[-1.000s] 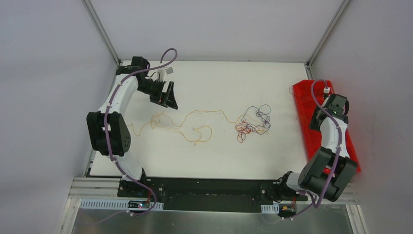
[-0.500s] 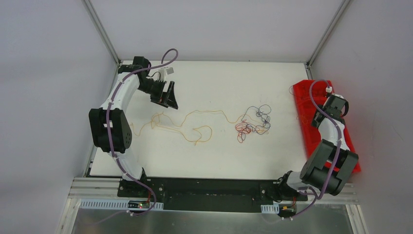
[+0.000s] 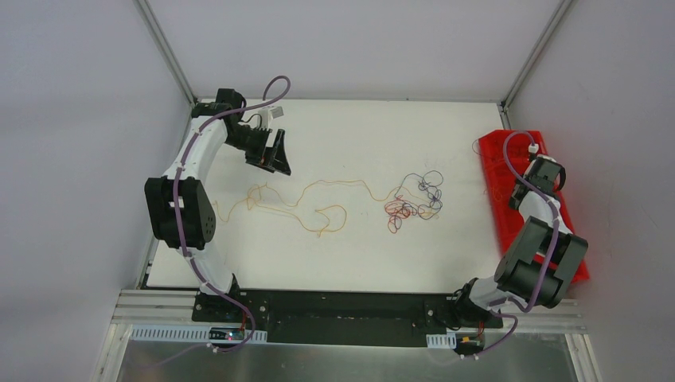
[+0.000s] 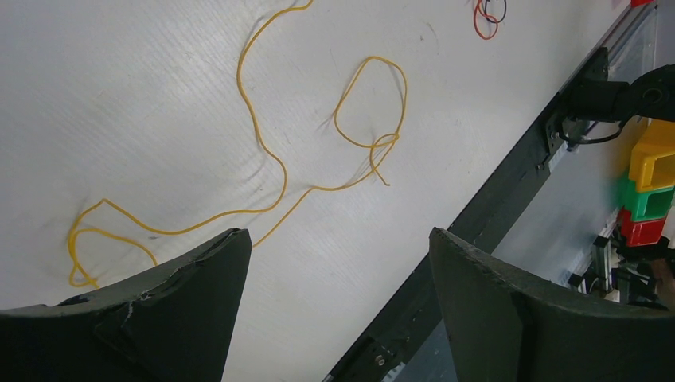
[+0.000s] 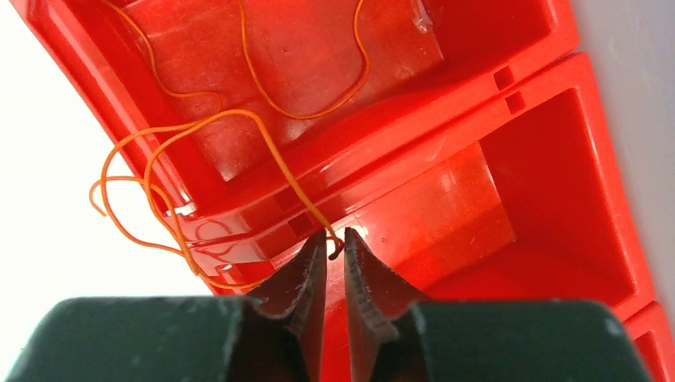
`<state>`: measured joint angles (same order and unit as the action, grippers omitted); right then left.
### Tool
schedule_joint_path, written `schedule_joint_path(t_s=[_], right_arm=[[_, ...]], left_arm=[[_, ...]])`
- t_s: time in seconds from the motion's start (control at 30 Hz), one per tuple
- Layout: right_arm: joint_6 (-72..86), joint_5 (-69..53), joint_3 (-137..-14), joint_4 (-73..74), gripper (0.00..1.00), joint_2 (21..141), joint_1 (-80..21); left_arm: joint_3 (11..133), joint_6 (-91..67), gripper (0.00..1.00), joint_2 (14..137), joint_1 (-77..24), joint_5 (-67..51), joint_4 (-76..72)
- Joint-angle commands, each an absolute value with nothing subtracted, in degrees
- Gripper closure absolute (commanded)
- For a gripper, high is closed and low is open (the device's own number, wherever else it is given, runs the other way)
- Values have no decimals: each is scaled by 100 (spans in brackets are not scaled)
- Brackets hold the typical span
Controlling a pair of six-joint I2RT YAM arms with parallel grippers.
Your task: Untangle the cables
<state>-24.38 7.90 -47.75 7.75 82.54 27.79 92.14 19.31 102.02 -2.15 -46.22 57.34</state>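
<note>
Top external view: near the far left corner of the table [image 3: 358,127], the left gripper [image 3: 275,155] hangs with its fingers wide apart and nothing between them. A long orange cable [image 3: 318,203] wanders from the left part of the table toward the middle. There it runs into a tangle [image 3: 414,203] of red, dark and yellowish cables. The strands are too fine to tell which crosses over which.

Left wrist view: one end loop of the orange cable [image 4: 263,143] disappears behind the left finger [image 4: 159,318]. Coloured bins [image 4: 653,183] past the near edge are cut off by the frame.

A red tray [image 3: 497,171] lies along the right edge, partly covered by the right arm [image 3: 541,215], whose wrist hides its fingers from above.

Right wrist view: the right gripper [image 5: 334,239] has its fingers almost together, a thin slit left between them. An orange wire [image 5: 263,135] spills over the wall of the tray [image 5: 517,151], crosses a divider and ends at the tips. I cannot tell whether it is pinched.
</note>
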Motion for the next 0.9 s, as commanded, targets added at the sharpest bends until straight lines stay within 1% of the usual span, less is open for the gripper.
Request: schedule_joint_path(t_s=[0.0, 0.03, 0.07, 0.27, 0.43, 0.63, 0.87], right_arm=[[-2316, 557, -4954, 696, 90, 8110, 2812], [-2292, 495, -5008, 788, 96, 7997, 2812], [-2275, 412, -5089, 902, 100, 7909, 2805], [-2060, 250, -5793, 1439, 100, 7547, 2771], [-2081, 356, -6395, 1539, 100, 7855, 2680], [-2550, 933, -6982, 1413, 100, 8491, 2602], [-3487, 1495, -7050, 1317, 100, 8638, 2629]], left_arm=[[9370, 1904, 15, 10273, -188, -4729, 5902], [9369, 1893, 15, 10274, -184, -4720, 5902], [9369, 1890, 15, 10282, -191, -4727, 5902], [9410, 1748, 16, 10364, -190, -4761, 5903], [9544, 1670, 16, 10455, -187, -4768, 5900], [9712, 1649, 16, 10529, -187, -4693, 5899], [9716, 1718, 15, 10524, -184, -4633, 5924]])
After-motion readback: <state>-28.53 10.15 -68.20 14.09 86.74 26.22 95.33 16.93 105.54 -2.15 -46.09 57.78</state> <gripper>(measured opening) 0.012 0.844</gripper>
